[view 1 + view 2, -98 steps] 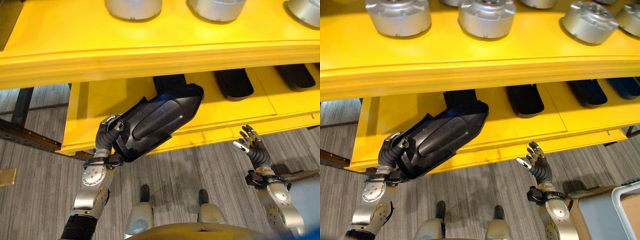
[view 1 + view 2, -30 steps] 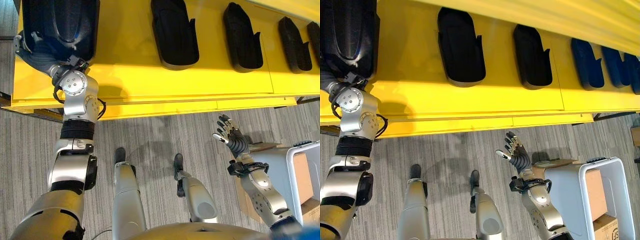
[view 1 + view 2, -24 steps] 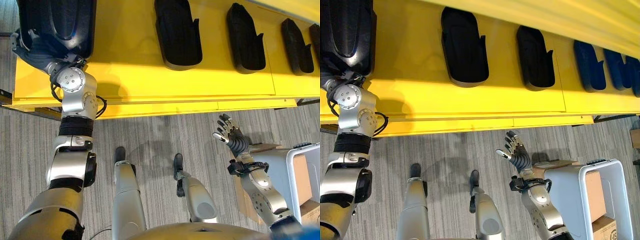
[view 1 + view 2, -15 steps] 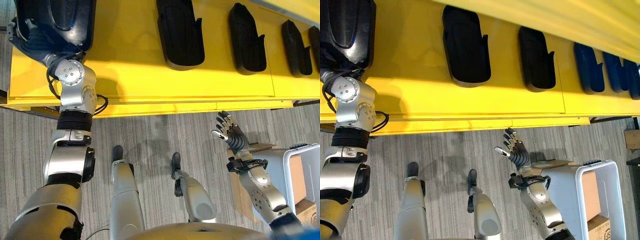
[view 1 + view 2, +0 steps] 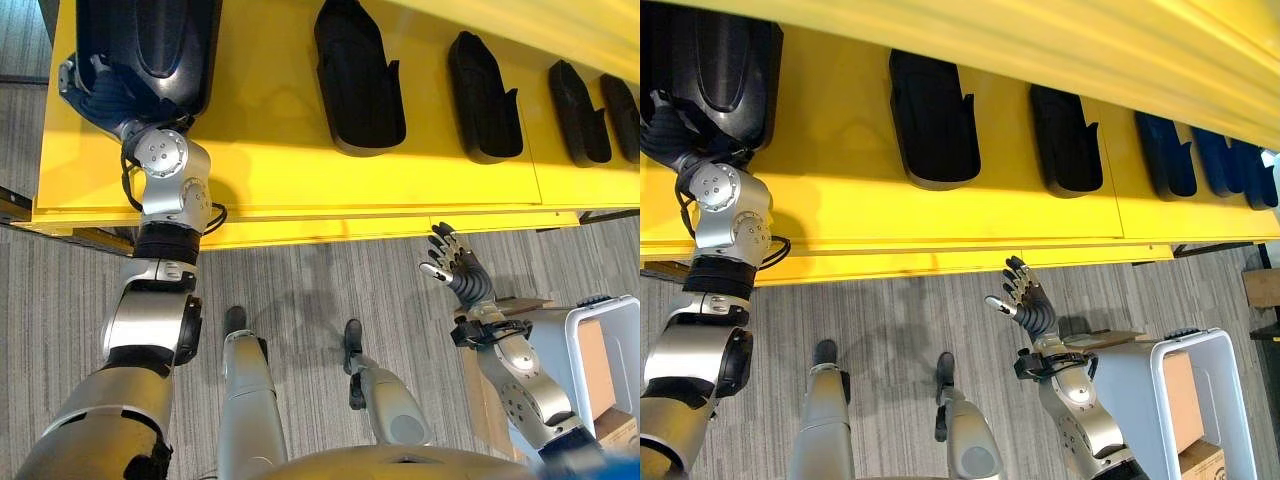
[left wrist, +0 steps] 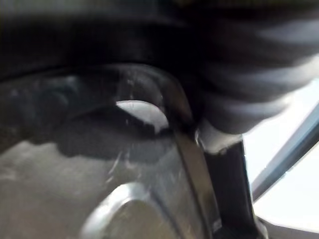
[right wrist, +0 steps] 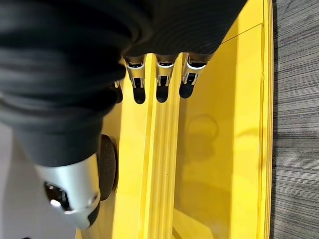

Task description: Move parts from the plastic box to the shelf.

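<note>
Where the yellow shelf [image 5: 300, 170] meets grey striped carpet [image 5: 300, 290], I see the big black moulded part [image 5: 150, 45] lying at its left end; left hand [image 5: 95, 95] over its near rim, grip unreadable. Right hand [image 5: 455, 272] spread, empty, near the white plastic box [image 5: 600, 350].

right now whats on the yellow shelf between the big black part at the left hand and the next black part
Nothing: bare yellow shelf lies between the big black part and the next black part, in both eye views.
</note>
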